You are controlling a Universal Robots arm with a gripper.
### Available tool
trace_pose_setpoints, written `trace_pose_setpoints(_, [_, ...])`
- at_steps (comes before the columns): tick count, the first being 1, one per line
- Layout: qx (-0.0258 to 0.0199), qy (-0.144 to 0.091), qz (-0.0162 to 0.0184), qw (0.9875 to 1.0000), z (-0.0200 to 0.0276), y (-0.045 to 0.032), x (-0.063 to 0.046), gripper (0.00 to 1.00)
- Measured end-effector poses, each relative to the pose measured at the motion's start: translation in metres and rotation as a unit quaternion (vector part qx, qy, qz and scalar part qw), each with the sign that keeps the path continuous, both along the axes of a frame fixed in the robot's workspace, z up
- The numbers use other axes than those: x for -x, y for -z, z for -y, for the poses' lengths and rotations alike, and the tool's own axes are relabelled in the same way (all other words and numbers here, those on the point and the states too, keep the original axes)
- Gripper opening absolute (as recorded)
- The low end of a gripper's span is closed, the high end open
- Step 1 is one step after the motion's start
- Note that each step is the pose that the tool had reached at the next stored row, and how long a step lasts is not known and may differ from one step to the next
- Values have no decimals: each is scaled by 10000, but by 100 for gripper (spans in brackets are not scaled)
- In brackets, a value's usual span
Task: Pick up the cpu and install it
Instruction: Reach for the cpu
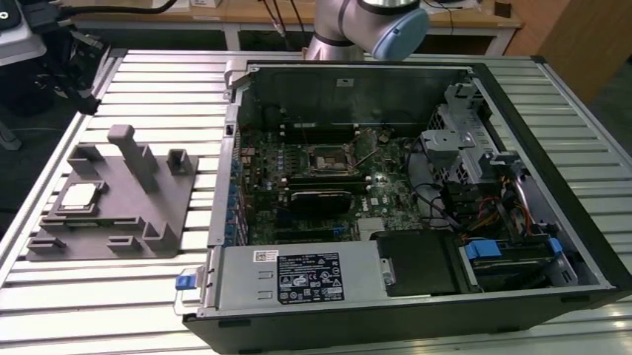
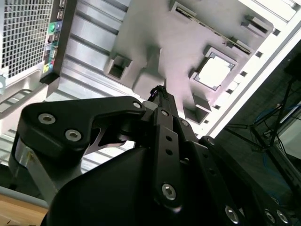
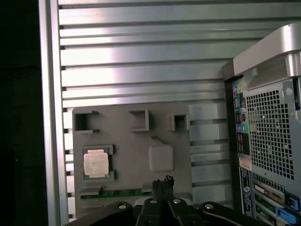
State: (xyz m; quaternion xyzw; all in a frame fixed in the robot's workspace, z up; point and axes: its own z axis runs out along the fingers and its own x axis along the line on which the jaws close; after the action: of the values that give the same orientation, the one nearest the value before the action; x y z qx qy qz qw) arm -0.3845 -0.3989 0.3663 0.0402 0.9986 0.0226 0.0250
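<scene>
The cpu (image 1: 79, 196) is a small square chip with a pale metal top, lying flat in a recess of the grey plastic block (image 1: 123, 222) at the exterior view's left. Both wrist views look down on it: the cpu (image 3: 96, 163) (image 2: 214, 73) sits in its pocket on the block (image 3: 134, 157) (image 2: 155, 28). My gripper (image 3: 162, 180) (image 2: 158, 90) hangs above the block, off to the side of the chip, its two thin black fingers pressed together with nothing between them. The motherboard's socket (image 1: 326, 159) lies inside the open computer case (image 1: 553, 148).
The arm's base (image 1: 365, 22) rises behind the case. The case's rear panel (image 3: 268, 132) stands beside the block. A green memory stick (image 3: 117, 192) lies in a slot of the block. Posts (image 1: 123, 144) stick up from it. The slatted metal table (image 1: 148, 81) surrounds everything.
</scene>
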Motion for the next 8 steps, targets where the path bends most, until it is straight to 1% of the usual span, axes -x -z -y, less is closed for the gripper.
trace_pose_setpoints(8, [0, 4, 0, 10000, 0, 141, 195, 11])
